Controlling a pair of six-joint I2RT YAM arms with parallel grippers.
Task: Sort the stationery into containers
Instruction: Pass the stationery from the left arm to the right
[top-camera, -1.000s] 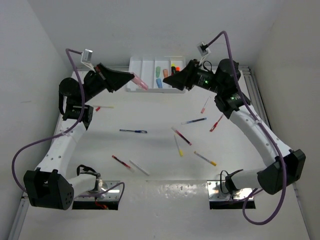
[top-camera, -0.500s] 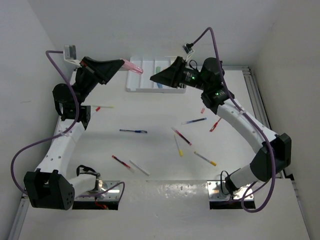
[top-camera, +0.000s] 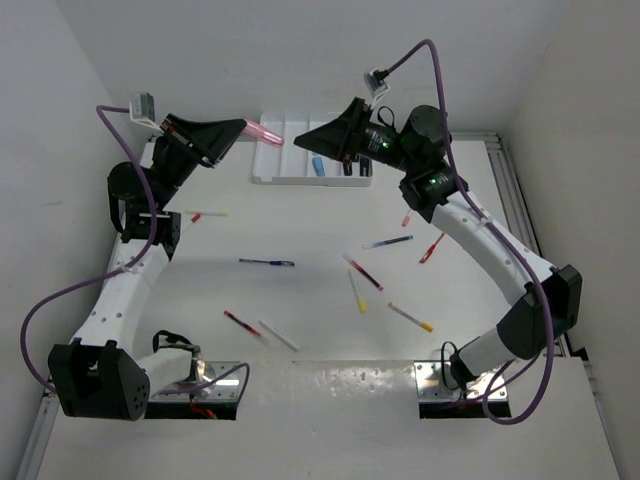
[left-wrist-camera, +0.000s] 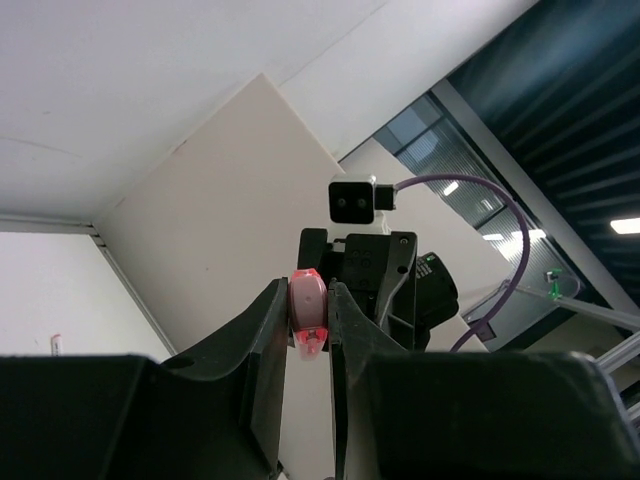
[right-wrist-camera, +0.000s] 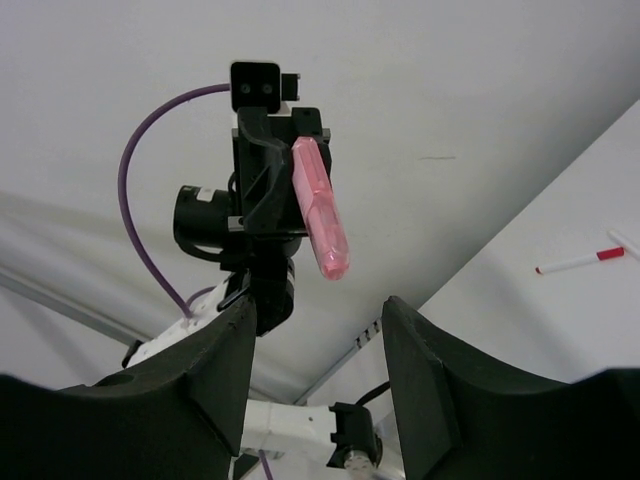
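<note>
Several pens (top-camera: 267, 262) are seen scattered on the table (top-camera: 320, 215) on the near side of the tray (top-camera: 272, 165), which is partly hidden by the right claw (top-camera: 306, 143) and in which a blue highlighter (top-camera: 318, 166) lies. A pink highlighter (top-camera: 265, 133) is clamped between the fingers of the left claw (top-camera: 246, 127), raised over the tray's left end. The right claw's fingers are spread wide with nothing between them, above the tray's middle.

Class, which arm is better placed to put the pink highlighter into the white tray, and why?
Left: the left gripper grips the pink highlighter near the tray; the right gripper hangs open, empty.
</note>
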